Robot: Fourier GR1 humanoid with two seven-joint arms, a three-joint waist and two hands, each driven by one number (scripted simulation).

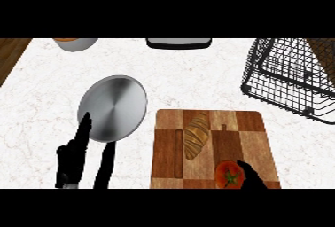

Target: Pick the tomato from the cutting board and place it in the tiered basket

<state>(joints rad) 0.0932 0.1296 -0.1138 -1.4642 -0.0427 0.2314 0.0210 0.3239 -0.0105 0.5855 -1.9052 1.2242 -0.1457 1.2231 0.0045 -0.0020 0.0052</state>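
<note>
– Head view, lower right: the tomato (227, 174) sits near the bottom corner of the cutting board (170, 150), with the right hand (252, 177) touching its right side
– Is it gripping?
– Can't tell, only a sliver of that hand shows. The left hand (73, 155) is at lower left, fingers straight and open, tips over the steel plate (114, 104)
– And the containers?
– Tiered basket (288, 75) at upper right, well apart from the tomato. The bowl (75, 43) at upper left holds something orange, and a pastry (196, 135) lies on the cutting board too
</note>
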